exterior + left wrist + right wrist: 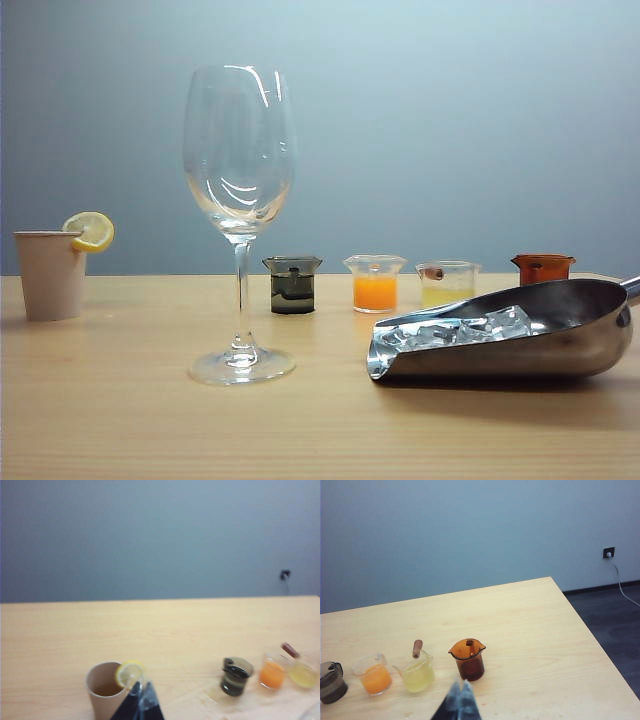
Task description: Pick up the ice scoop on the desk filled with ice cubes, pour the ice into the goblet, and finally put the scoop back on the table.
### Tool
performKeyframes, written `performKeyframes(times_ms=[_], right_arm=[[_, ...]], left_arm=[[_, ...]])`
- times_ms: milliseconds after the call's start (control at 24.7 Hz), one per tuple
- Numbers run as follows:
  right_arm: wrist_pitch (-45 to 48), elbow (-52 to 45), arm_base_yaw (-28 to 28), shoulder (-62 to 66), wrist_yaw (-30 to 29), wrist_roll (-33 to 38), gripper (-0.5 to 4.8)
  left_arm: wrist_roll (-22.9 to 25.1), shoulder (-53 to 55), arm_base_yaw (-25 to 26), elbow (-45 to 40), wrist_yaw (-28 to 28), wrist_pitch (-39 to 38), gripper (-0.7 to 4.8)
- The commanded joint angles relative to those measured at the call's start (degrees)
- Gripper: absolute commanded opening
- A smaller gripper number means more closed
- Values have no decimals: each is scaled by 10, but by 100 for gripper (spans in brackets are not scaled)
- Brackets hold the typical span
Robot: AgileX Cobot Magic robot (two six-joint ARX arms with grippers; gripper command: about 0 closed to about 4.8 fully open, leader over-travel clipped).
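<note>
The goblet [240, 170] stands upright and empty on the pale wooden table [120, 420], left of centre. To its right the steel ice scoop [540, 345] lies on the desk with its mouth toward the goblet and ice cubes [460, 328] heaped in its trough. Neither gripper shows in the exterior view. In the left wrist view my left gripper [141, 684] hangs shut and empty above the table, beside the beige cup [102, 692]. In the right wrist view my right gripper [460, 682] is shut and empty, just short of the amber beaker [468, 659]. No scoop appears in either wrist view.
A beige cup [50, 275] with a lemon slice [92, 230] stands at the far left. Behind the scoop is a row of small beakers: dark [292, 285], orange [375, 283], yellow [447, 284], amber [542, 268]. The table's side edge [590, 635] drops to dark floor.
</note>
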Motion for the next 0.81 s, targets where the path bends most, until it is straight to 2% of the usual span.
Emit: performKeyframes(times_ms=[41, 162, 243, 405, 567, 608, 689, 811], right_arm=[[8, 30, 0, 40, 1, 14, -4], [8, 61, 0, 86, 1, 51, -4], [9, 83, 0, 121, -2, 51, -4], [21, 110, 0, 162, -3, 54, -4], [12, 112, 1, 179, -26, 113, -4], [9, 111, 1, 181, -35, 146, -4], [7, 107, 0, 183, -53, 186, -4], [10, 86, 0, 182, -92, 239, -4]], left_arm=[[-2, 27, 0, 44, 47, -14, -5], [-2, 46, -13, 78, 61, -38, -5], [-2, 56, -42, 92, 61, -51, -5], [-23, 74, -133, 95, 53, -55, -5], [-23, 100, -261, 123, -26, -107, -5], [-22, 114, -297, 139, -50, -128, -5], [-21, 143, -344, 168, -80, -153, -5], [-21, 172, -376, 196, -86, -151, -5]])
